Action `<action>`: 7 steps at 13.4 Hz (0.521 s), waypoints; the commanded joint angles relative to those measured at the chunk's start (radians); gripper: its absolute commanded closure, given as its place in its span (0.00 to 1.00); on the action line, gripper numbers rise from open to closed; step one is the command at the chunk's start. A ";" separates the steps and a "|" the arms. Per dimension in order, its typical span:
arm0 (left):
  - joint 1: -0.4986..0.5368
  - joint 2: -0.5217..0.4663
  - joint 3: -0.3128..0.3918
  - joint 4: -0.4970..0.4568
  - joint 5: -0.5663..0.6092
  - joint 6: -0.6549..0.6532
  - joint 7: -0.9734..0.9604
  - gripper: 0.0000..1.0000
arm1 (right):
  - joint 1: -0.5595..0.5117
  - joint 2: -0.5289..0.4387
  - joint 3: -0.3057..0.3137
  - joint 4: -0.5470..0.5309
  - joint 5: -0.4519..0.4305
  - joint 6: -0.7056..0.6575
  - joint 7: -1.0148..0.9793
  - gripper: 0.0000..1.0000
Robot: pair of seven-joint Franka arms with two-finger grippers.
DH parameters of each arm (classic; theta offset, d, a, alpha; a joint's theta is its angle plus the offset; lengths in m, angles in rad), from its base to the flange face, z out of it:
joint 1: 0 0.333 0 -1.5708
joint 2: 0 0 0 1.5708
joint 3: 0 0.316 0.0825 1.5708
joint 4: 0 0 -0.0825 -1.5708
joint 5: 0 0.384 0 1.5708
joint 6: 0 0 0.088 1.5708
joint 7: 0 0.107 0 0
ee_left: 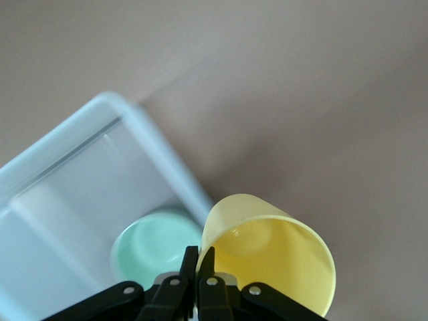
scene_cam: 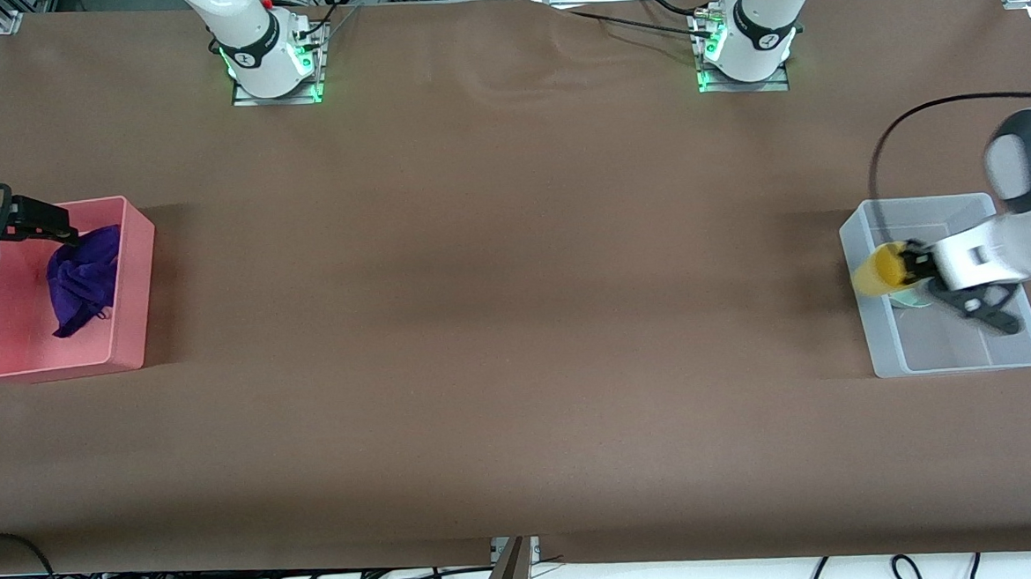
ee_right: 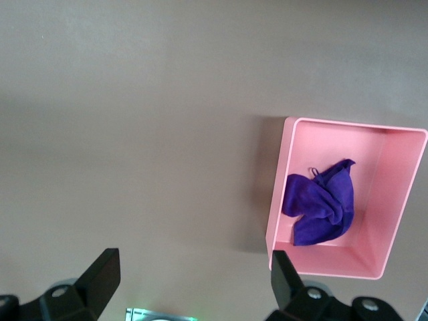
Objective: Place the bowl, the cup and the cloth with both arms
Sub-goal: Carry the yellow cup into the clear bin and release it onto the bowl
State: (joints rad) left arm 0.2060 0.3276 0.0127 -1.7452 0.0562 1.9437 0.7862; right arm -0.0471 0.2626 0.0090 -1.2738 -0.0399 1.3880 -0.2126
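My left gripper [scene_cam: 918,266] is shut on the rim of the yellow cup [scene_cam: 876,272] and holds it tilted in the air over the edge of the clear bin [scene_cam: 969,356]. In the left wrist view the fingertips [ee_left: 198,257] pinch the cup's wall [ee_left: 267,261]. The mint-green bowl [ee_left: 154,246] sits inside the bin [ee_left: 67,200]; it peeks out under the gripper in the front view [scene_cam: 909,302]. The purple cloth [scene_cam: 82,277] lies crumpled in the pink bin [scene_cam: 140,283]. My right gripper [scene_cam: 62,229] is open and empty, up over that bin.
The right wrist view shows its gripper [ee_right: 190,274], the pink bin [ee_right: 394,200] and the cloth [ee_right: 321,210] from above. The brown table [scene_cam: 499,308] stretches bare between the two bins. Arm bases stand along the edge farthest from the front camera.
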 commanded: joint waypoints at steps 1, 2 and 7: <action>0.010 0.014 0.094 -0.016 -0.001 0.010 0.201 1.00 | -0.004 -0.081 0.002 -0.091 -0.011 0.000 0.007 0.00; 0.015 0.022 0.108 -0.029 0.001 0.033 0.212 1.00 | -0.004 -0.100 -0.004 -0.122 -0.008 0.009 0.009 0.00; 0.049 0.100 0.115 -0.145 -0.001 0.266 0.212 1.00 | -0.002 -0.138 -0.004 -0.174 -0.001 0.014 0.044 0.00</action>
State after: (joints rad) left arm 0.2424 0.4222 0.1289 -1.8548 0.0561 2.1427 0.9830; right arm -0.0478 0.1670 0.0021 -1.3948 -0.0400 1.3868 -0.1915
